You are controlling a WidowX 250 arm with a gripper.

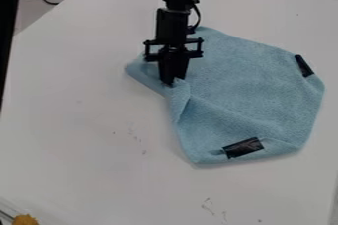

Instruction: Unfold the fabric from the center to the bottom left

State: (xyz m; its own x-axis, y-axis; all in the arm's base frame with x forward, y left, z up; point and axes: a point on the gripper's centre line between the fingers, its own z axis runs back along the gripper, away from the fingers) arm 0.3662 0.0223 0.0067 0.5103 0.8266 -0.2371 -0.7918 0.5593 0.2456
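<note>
Fabric [244, 86] is lying partly folded on the desk [86, 145]; my gripper [172, 81] is pinching its left-side fold, presumably because that layer is requiring a pull toward the bottom left.
</note>
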